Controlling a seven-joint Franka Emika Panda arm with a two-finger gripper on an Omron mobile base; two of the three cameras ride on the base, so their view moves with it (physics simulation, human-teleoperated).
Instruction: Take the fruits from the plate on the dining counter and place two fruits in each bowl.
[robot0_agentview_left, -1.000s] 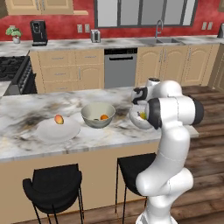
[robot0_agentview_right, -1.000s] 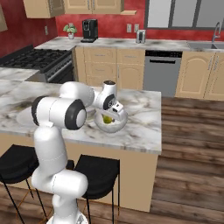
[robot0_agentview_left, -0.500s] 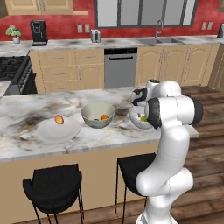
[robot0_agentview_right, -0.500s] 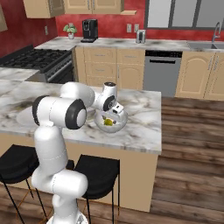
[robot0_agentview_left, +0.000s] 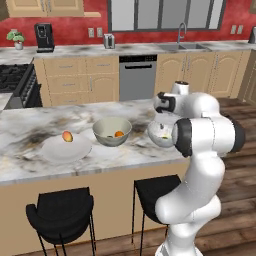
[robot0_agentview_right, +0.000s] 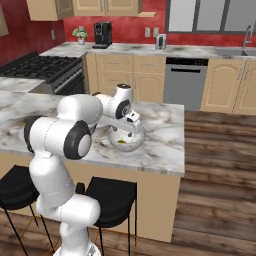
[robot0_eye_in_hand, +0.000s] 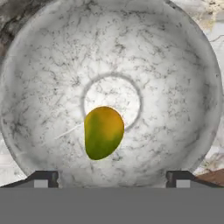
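So the yellow-green fruit (robot0_eye_in_hand: 103, 132) is sitting loose on the floor of the speckled grey-white bowl (robot0_eye_in_hand: 183, 87), just off the little centre ring. It's kind of egg-shaped, and in the hand view its long axis runs roughly up-down with a slight lean.

The gripper (robot0_eye_in_hand: 112, 178) is right over it, pointing straight down into the bowl. Both fingertips (robot0_eye_in_hand: 43, 179) are spread wide at the bottom of the hand view, well apart from the fruit on either side, nothing pinched between them. So that fruit looks dropped off and free.

In the left base view the same bowl (robot0_agentview_left: 159, 135) is at the arm's end of the dining counter (robot0_agentview_left: 30, 130). The dull grey-green bowl (robot0_agentview_left: 112, 131) is next over, with an orange fruit (robot0_agentview_left: 119, 133) inside and what might be a darker one beside it, too small to be sure. Then comes the white plate (robot0_agentview_left: 66, 148), with the peach orange-red fruit (robot0_agentview_left: 67, 136) on it.

My read: that peach one is what's left, and it belongs in the speckled bowl, since that one has a single fruit. What matters is that it's two dishes away from the hand, past the grey-green bowl. The arm would have to lift clear of the rim first, then cross over the other bowl to reach it.
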